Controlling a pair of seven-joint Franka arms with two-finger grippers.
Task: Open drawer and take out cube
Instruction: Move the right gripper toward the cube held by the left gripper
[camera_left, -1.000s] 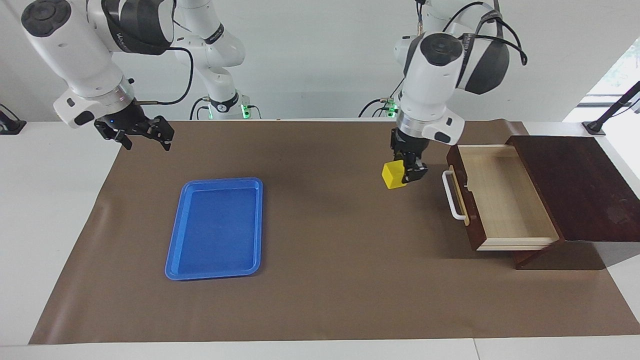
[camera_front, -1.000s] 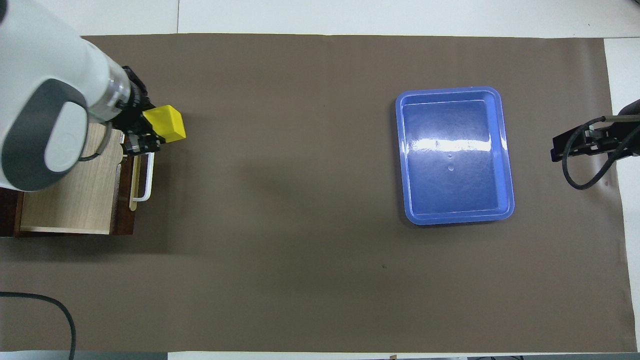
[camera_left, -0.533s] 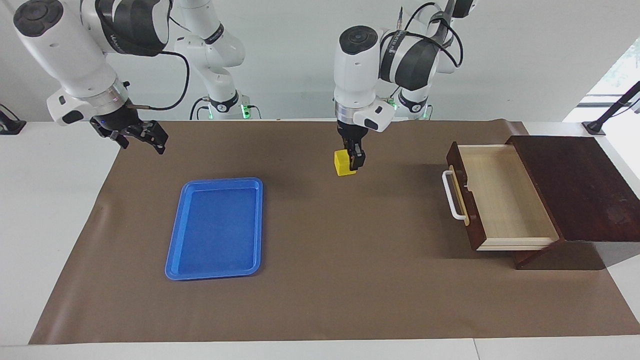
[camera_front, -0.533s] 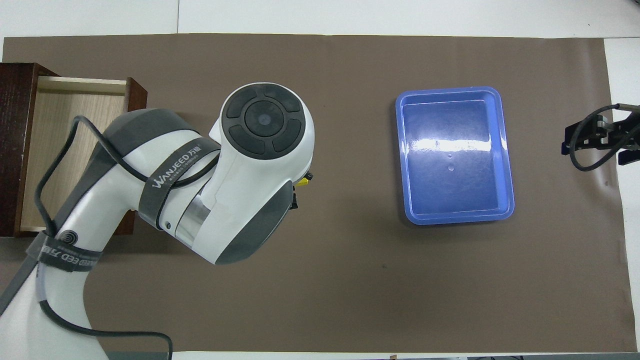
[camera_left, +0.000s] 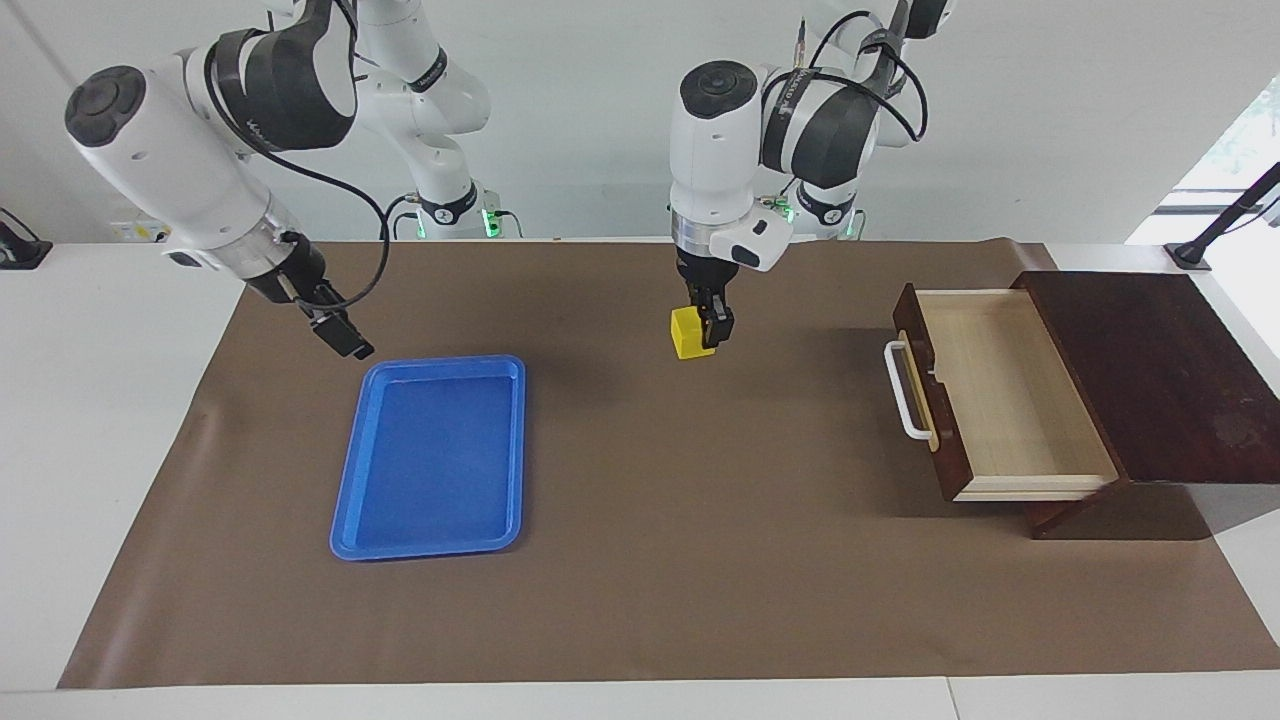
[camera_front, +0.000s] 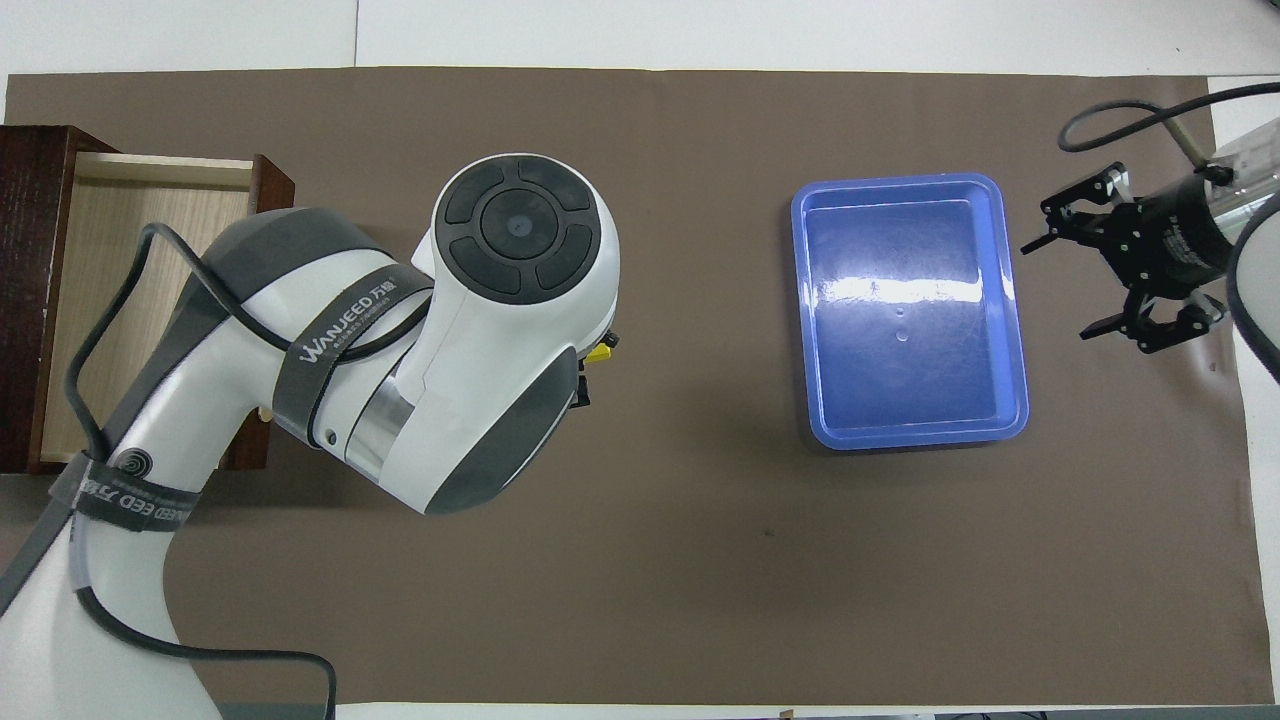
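Brown paper covers the white table (camera_left: 120, 420), and in the facing view we see the whole scene unobstructed. Our left gripper (camera_left: 704, 330) hangs over the bare paper between the drawer (camera_left: 1000, 395) and the blue tray (camera_left: 430, 455), its fingers pinched on the cube (camera_left: 688, 333), a small bright yellow block held clear of the surface. The drawer stands pulled out of its dark wooden box (camera_left: 1150, 375) at the left arm's end of the table, showing a pale wood interior and a white bar handle (camera_left: 905, 392). Our right gripper (camera_left: 340, 335) is tilted down over the paper just beside the tray's corner nearest the robots; here its fingers appear edge-on, so we cannot read their spread from this side.

From overhead, the left arm's bulk hides nearly everything below it: we see only a yellow sliver of the cube (camera_front: 600, 352) at the wrist's edge, and just part of the drawer (camera_front: 110, 250). This view does show what the first could not: the right gripper (camera_front: 1075, 285) has its fingers spread wide, holding nothing, beside the tray (camera_front: 1010, 300) at the right arm's end.
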